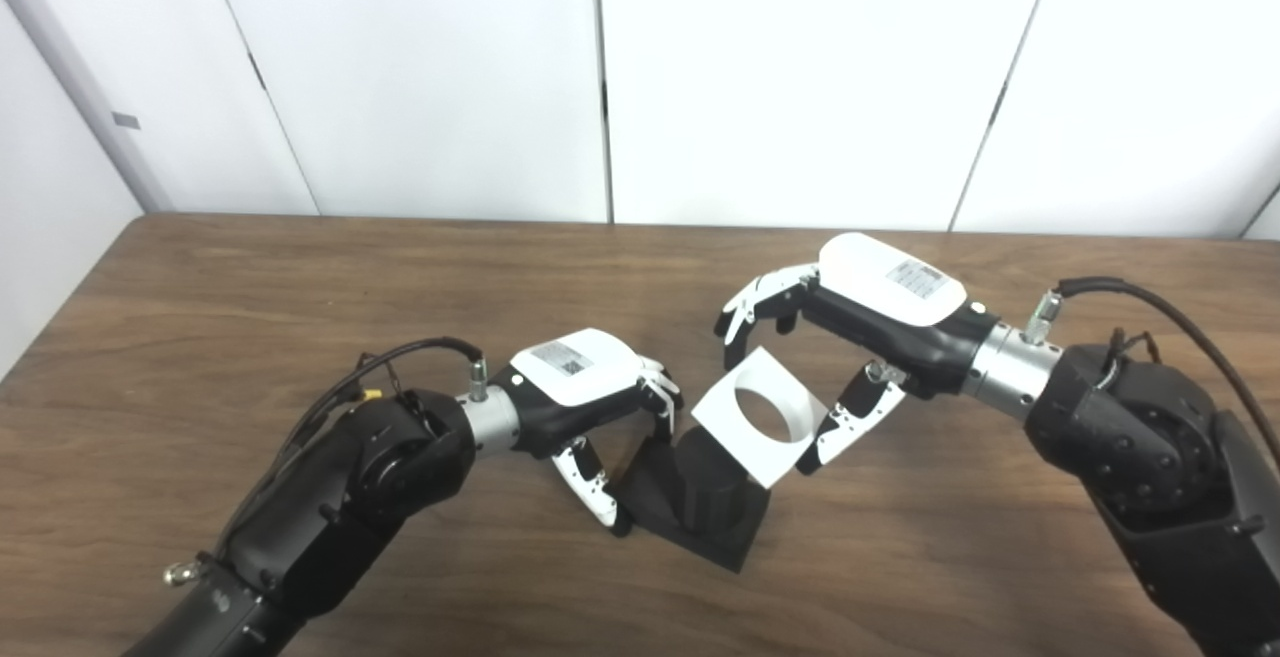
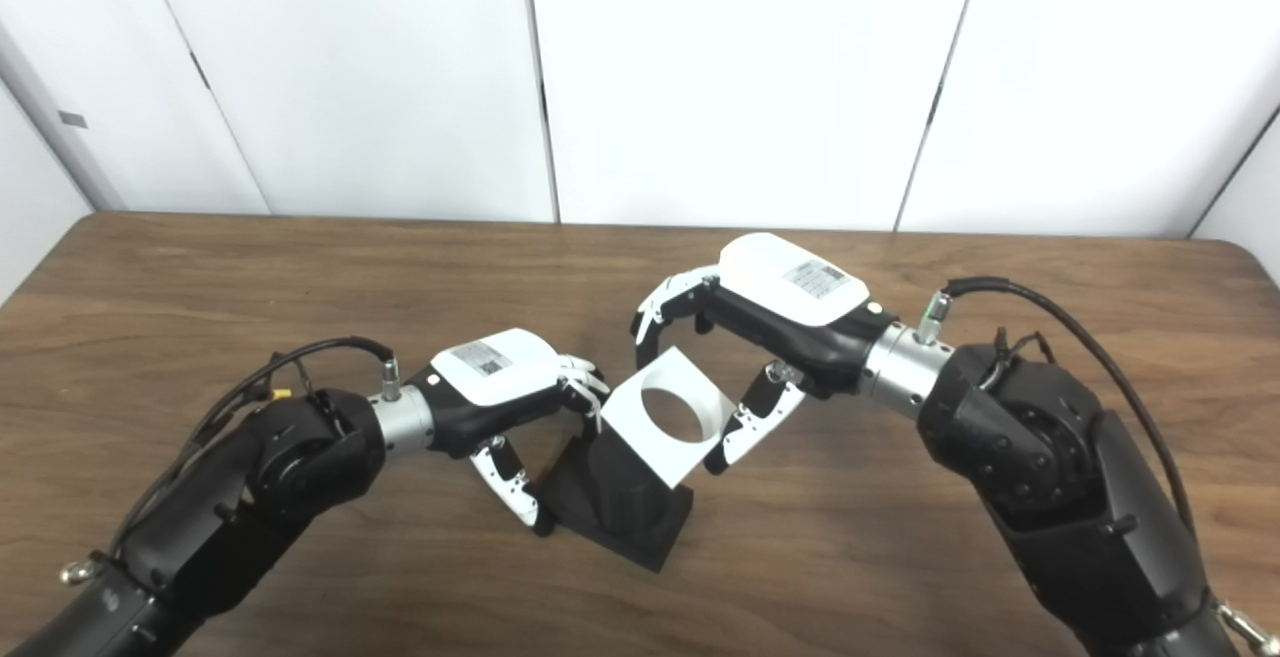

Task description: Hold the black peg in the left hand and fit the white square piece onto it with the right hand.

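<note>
Black peg (image 1: 705, 497) under tilted white square piece (image 1: 760, 417)

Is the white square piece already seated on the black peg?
Not seated. The white square piece is tilted in the right hand, its hole empty, above the black peg.

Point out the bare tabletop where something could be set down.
Free: the far strip of table between the wall and both hands, and the near edge between the arms. Crowded: the middle, where left hand, black peg, white square piece and right hand meet.
</note>
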### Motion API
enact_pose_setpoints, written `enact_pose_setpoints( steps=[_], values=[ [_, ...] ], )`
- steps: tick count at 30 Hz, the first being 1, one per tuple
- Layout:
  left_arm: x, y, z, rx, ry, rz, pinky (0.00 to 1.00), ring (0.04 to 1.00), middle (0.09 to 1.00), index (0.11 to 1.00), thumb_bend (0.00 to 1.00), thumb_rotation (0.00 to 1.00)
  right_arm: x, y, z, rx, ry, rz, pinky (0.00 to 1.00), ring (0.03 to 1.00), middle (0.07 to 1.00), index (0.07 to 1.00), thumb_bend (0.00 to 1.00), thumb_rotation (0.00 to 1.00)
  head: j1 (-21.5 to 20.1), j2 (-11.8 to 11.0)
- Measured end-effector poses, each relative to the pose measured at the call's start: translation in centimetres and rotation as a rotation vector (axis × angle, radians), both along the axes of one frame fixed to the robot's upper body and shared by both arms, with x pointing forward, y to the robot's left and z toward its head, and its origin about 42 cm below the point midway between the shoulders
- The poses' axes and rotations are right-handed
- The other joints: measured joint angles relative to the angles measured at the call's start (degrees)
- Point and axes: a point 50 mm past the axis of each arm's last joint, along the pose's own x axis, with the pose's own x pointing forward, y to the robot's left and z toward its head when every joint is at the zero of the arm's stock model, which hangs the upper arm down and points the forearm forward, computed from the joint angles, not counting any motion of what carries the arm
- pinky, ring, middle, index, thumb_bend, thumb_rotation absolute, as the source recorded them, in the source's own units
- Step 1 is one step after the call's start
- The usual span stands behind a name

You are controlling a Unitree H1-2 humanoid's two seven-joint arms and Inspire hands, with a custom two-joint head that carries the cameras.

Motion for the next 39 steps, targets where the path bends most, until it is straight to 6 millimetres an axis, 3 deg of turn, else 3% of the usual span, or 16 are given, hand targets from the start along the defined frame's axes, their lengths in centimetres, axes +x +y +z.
enact_pose_setpoints(
  steps=[14, 26, 39],
  values=[
    [0.0, -0.1, 0.1, 0.003, 0.003, 0.010, 0.78, 0.900, 0.841, 0.488, 0.52, 0.08, -0.2, 1.8, -1.1, -0.017, 0.026, 0.036, 0.58, 0.711, 0.723, 0.478, 0.52, 0.13, 0.1, 0.2],
    [0.0, -0.4, 0.2, 0.009, 0.001, 0.004, 0.81, 0.906, 0.840, 0.488, 0.52, 0.08, -0.2, 1.9, -1.3, -0.024, 0.033, 0.041, 0.59, 0.710, 0.725, 0.478, 0.52, 0.13, 0.5, 1.1],
    [-0.3, -0.6, 0.4, 0.020, 0.004, 0.003, 0.77, 0.898, 0.843, 0.488, 0.52, 0.08, 0.3, 2.9, -3.5, -0.046, 0.094, 0.035, 0.60, 0.715, 0.725, 0.478, 0.52, 0.13, 0.6, 1.5]
  ],
)
